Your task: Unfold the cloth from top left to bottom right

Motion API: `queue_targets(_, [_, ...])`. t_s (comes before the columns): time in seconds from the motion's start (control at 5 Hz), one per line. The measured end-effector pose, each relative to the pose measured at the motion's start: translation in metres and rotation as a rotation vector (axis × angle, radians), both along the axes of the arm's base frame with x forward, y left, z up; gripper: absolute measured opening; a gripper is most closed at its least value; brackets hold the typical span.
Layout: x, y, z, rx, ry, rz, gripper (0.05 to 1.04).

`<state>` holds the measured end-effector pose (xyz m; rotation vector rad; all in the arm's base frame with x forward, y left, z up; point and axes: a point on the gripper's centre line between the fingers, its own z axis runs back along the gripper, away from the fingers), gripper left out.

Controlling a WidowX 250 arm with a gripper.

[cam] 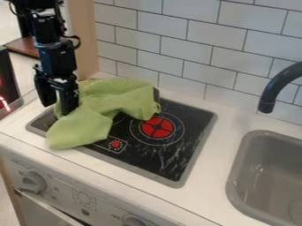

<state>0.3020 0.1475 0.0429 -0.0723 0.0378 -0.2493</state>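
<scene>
The green cloth lies bunched over the upper-left part of the black stove top, one lobe hanging toward the lower left, another folded out to the right, near the red burner mark. Its upper edge reaches onto the white counter near the tiled wall. At its left side is the gripper, in the upper left of the frame, pointing down with its fingers spread wide; the right-hand one in the picture overlaps the cloth. I can't see any fabric pinched between them.

The step in hand looks to be getting hold of the top-left part, with the whole unfolding ahead. I'd go for a loose upper layer there, closing low but without pressing into the glass, and catching one thickness if possible; grab the whole stack and the bundle will just slide. Then lift a little, so the layer peels clear, and carry it diagonally toward the lower right, lowering gradually so it lays out flat. Stop short of the sink at right.
</scene>
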Motion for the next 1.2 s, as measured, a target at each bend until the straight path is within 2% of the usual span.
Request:
queue_targets(0.2, [0.002,-0.013,-0.004,-0.002,0.004,-0.038,0.931])
queue_targets(0.6, [-0.003,-0.018,-0.013,-0.001,0.008,-0.046,0.332])
queue_targets(0.8, [-0.002,-0.018,-0.013,-0.005,0.006,-0.045,0.156])
queue_targets(1.0, [-0.002,-0.019,-0.012,-0.009,0.002,-0.045,0.072])
queue_targets(1.2, [0.001,-0.022,-0.001,-0.021,-0.034,-0.044,0.057])
